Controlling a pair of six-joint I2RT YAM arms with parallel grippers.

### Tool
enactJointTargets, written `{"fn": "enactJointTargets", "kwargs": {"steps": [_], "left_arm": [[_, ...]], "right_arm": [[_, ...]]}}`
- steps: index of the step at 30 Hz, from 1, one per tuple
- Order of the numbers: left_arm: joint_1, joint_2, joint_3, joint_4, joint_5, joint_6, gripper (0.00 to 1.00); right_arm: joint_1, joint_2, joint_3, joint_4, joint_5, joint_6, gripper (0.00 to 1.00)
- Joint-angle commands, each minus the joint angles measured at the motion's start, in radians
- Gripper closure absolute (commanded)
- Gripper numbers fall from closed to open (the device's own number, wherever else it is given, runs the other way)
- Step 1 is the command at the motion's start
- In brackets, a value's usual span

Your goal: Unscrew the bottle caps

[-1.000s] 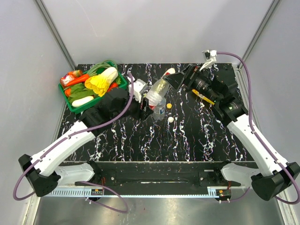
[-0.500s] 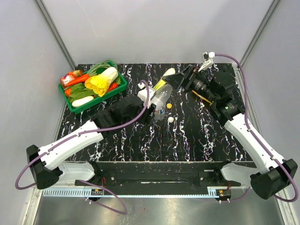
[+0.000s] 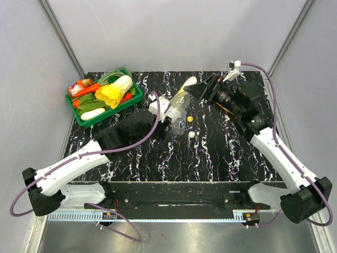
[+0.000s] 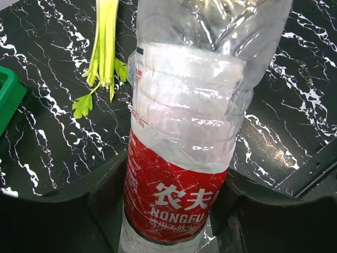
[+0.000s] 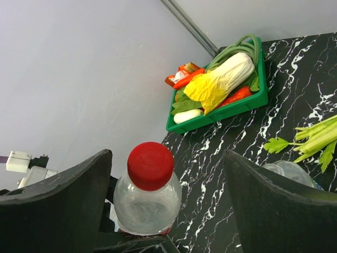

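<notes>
My left gripper (image 3: pixel 168 116) is shut on the clear bottle with the red label (image 3: pixel 179 101) and holds it tilted above the table. In the left wrist view the fingers (image 4: pixel 100 195) press both sides of the red label (image 4: pixel 176 195). My right gripper (image 3: pixel 197 89) is open at the bottle's top. In the right wrist view the red cap (image 5: pixel 150 165) sits between the spread fingers (image 5: pixel 68 200), closer to the left one and touching neither. A clear bottle with a pale blue label (image 3: pixel 179 125) stands uncapped below the held one; its mouth also shows in the right wrist view (image 5: pixel 288 171).
A green basket of vegetables (image 3: pixel 84 118) stands at the back left. A celery stalk (image 4: pixel 102 47) lies behind the bottles. A yellow cap (image 3: pixel 190 119) and a white cap (image 3: pixel 192 134) lie on the black marbled table (image 3: pixel 210 158). An orange-yellow object (image 3: pixel 227 108) lies under the right arm.
My left arm swung right and then back a little, keeping the red-label bottle in its grip. The right gripper edged slightly down, staying open at the bottle's top.
</notes>
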Motion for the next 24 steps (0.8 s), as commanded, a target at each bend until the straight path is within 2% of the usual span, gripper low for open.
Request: {"fn": "enactJointTargets", "kwargs": {"steps": [1, 5, 15, 21, 24], "left_arm": [[-0.009, 0.014, 0.054, 0.025, -0.037, 0.008, 0.53], [-0.015, 0.05, 0.072, 0.022, -0.05, 0.012, 0.53], [-0.026, 0.073, 0.077, 0.021, -0.054, 0.014, 0.53], [-0.032, 0.071, 0.071, 0.012, -0.054, 0.012, 0.54], [-0.034, 0.07, 0.066, 0.009, -0.053, 0.009, 0.54]], "right_arm": [[-0.007, 0.012, -0.006, 0.09, -0.038, 0.056, 0.11], [-0.007, 0.012, -0.041, 0.19, -0.089, 0.127, 0.17], [-0.007, 0.015, -0.049, 0.193, -0.097, 0.144, 0.28], [-0.013, 0.022, -0.052, 0.199, -0.101, 0.153, 0.42], [-0.024, 0.024, -0.063, 0.226, -0.127, 0.165, 0.44]]}}
